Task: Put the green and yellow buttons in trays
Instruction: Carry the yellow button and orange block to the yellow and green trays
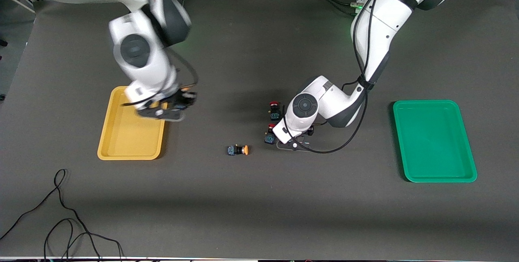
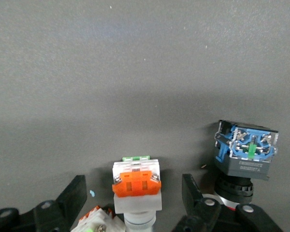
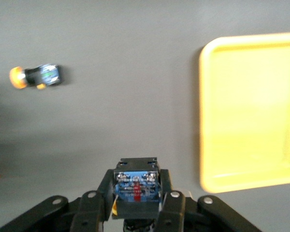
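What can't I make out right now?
- Front view: the left arm hides the white button inside the open left tool.
- Left wrist view: that button's face is cut off by the edge.
- Front view: the right tool, gripping a dark button by the yellow tray, is blurred.

Table is carrying two shallow rectangular plastic trays: yellow tray [image 1: 125, 144], green tray [image 1: 434, 140]. Also showing: two dark-bodied switches with round orange-yellow caps [image 1: 238, 150] [image 3: 135, 186], two dark-bodied red-capped switches [image 1: 274, 107] [image 1: 270, 128], two whitish-bodied square-faced switches [image 2: 137, 186] [image 2: 94, 220].

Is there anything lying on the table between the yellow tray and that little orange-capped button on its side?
No. In the front view only bare mat lies between the yellow tray and the orange-capped button.
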